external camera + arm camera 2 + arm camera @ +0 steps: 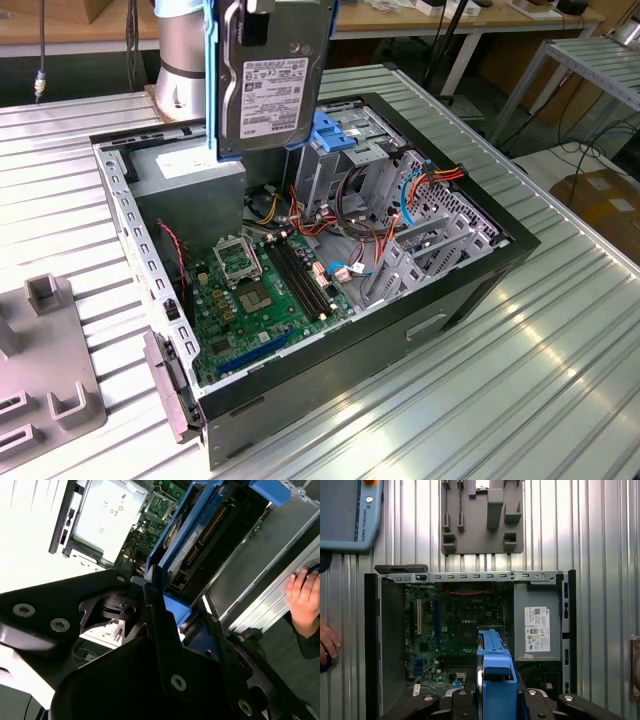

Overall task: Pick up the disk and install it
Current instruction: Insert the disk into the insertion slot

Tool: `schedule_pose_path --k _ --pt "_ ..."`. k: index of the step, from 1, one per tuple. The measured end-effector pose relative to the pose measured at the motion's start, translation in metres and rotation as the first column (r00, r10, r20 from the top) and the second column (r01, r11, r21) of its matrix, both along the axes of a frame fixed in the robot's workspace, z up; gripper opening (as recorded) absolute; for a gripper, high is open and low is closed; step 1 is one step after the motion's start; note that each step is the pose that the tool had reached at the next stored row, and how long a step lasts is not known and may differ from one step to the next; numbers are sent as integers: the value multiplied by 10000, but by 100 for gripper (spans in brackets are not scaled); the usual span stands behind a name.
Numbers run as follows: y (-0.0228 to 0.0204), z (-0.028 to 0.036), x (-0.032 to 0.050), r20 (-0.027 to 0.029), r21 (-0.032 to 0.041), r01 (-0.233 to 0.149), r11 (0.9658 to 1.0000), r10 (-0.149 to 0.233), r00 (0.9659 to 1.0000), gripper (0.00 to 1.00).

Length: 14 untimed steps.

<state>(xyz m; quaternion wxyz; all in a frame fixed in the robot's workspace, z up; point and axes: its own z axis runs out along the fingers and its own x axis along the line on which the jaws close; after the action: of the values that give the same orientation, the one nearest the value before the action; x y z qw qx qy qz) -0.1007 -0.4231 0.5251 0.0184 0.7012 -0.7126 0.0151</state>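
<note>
Hanging on edge above the open computer case [470, 285]: the disk [272, 85], grey metal with a white label, clipped in its blue carrier frame [212, 95]. It sits high over the chassis, above the gap between the power supply [190, 180] and the drive cage [345, 170], and is apart from both in the exterior view.

Hazards, as judged:
- Snagging: loose red and orange cables [310, 220] crowd the foot of the cage, and a frame corner could catch one on any descent.
- Jamming: a slight tilt against the cage walls or the fixed blue bracket [335, 130] would wedge the frame.
- Twisting or slipping: the hold is on one narrow end of the frame, so a knock lower down has leverage against the grip.
- Dropping: the motherboard [260, 300] lies bare directly beneath.
- Bystander: a person's hand [327, 642] rests on the table [480, 400] just beside the case wall, near the working area.

Gripper [495, 700]: its black fingers are pressed in on the blue frame from either side, parted only as wide as the frame's thin edge. It pinches the disk and touches nothing else.

Also present: a grey fixture [45, 360] on the table, well apart from the case.
</note>
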Motion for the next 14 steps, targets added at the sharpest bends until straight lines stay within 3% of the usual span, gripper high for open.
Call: schedule_pose_path --k 7,14 --pt "-92 -2 0 0 0 0 10000 0 10000 37" --pt "-110 -5 64 0 0 0 10000 0 10000 37"
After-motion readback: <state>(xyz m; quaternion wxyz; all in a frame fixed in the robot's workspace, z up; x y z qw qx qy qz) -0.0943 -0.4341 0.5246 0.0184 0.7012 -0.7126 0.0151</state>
